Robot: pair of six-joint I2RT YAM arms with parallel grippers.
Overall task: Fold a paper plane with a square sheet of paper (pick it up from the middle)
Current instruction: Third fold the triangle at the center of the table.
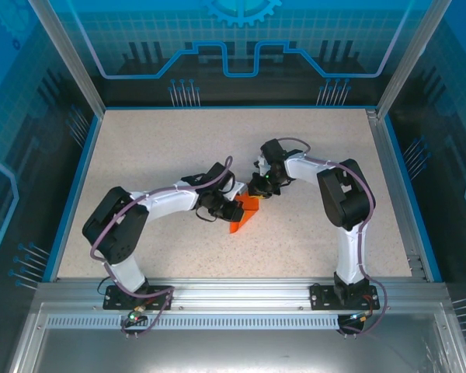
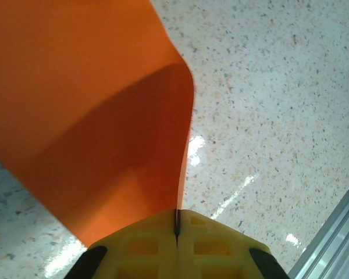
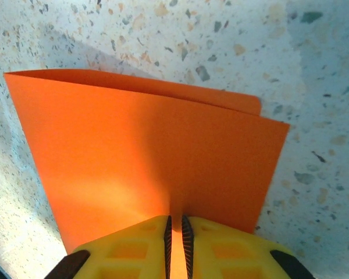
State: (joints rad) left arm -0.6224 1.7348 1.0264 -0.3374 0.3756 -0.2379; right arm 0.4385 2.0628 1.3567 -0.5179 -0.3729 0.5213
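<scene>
**At mid-table, two pincers on one orange sheet**

Near the middle of the table [image 1: 334, 155], the square sheet of paper [image 1: 245, 217] rests between the two arms, gripped by the left and pressed down by the right. The left pincer [image 2: 176, 220] is clamped tight on it: the paper's edge runs straight into the seam between its jaws, and the rest bellies out in a loose curve over the speckled surface. The right pincer [image 3: 175, 225] is pressed down on it, its jaws slightly apart. From that side the sheet already shows two layers, their upper edges running close together and not quite matched.

From where I stand, the trouble lies in one grip and one pressing hand sharing one thin sheet.

- If the arms draw apart, even slightly out of step, the paper could tear at a jaw or slide out of the left one, which seems to hold only a narrow margin.
- If they close in on each other, the bulge on the left side could buckle into a stray crease.
- If the layers slip under the right jaws, the mismatch would carry into every later fold of the plane.
</scene>
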